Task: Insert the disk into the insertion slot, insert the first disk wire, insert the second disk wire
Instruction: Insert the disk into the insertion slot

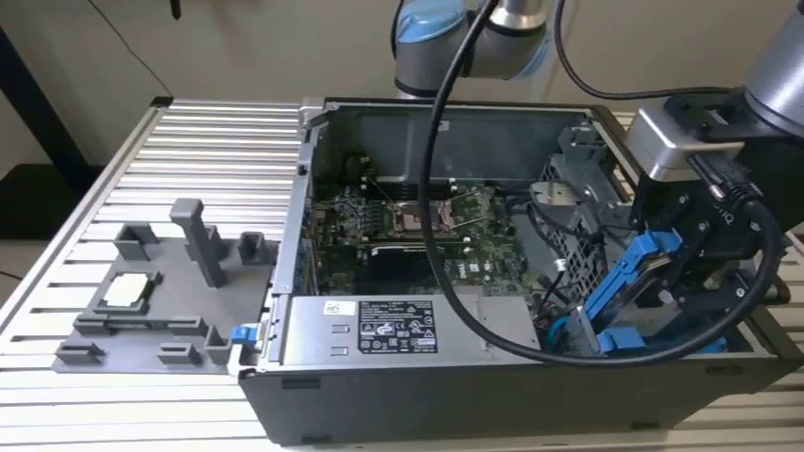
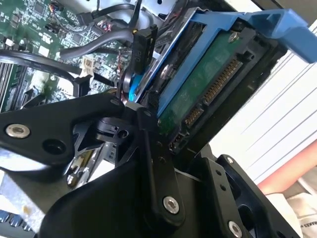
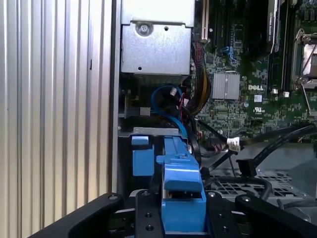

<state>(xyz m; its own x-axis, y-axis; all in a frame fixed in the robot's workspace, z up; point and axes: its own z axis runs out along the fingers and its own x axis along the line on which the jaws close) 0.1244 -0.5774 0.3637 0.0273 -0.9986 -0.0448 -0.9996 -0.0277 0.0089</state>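
Note:
My gripper (image 1: 668, 282) is shut on the disk (image 1: 638, 279), a drive clipped in a bright blue carrier. The disk hangs tilted over the open computer case's corner nearest the camera, on the exterior view's right. Its lower end is close above the insertion slot (image 1: 619, 341), marked by blue fittings. The second wrist view shows the disk's green circuit side and connector pins (image 2: 210, 84) between my black fingers (image 2: 153, 148). In the first wrist view the blue carrier (image 3: 181, 191) sits between the fingers, beside the slot's blue fitting (image 3: 142, 159). Loose black wires with connectors (image 3: 246, 166) lie close by.
The grey power supply box (image 1: 377, 330) with a sticker fills the case's front. Behind it are the motherboard (image 1: 402, 226) and a perforated grey cage (image 1: 581, 212). A blue cable (image 3: 166, 99) loops near the slot. A grey fixture plate (image 1: 164, 292) lies on the slatted table (image 1: 201, 141).

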